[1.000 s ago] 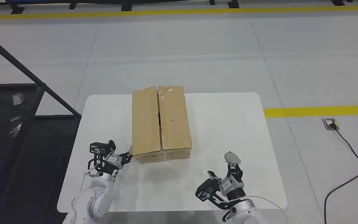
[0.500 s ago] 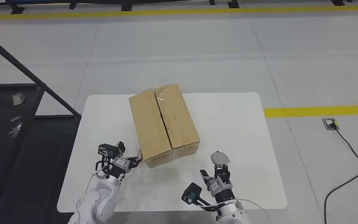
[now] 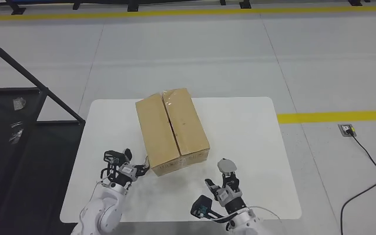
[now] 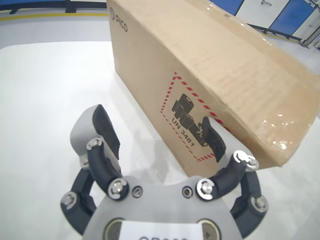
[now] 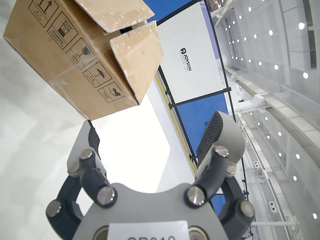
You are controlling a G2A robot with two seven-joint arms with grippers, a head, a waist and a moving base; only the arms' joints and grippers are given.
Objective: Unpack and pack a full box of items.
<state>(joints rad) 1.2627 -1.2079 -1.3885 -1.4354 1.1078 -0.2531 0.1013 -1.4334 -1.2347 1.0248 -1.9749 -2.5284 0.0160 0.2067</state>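
A long brown cardboard box (image 3: 172,130) is laid flat near the middle of the white table (image 3: 247,135), turned a little askew to the table edges. Its two top flaps are folded down along a lengthwise seam, and a narrow dark gap is left at one end. Clear tape is stuck over the top. A red dashed label is printed on one long side, and black handling symbols on an end face.

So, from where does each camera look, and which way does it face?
Left wrist: behind the open left gripper, facing the brown cardboard box's long side on the white table.
Right wrist: behind the open right gripper, tilted up at the box's end.
Top: overhead, looking down; both grippers at the near edge.
All share the box.
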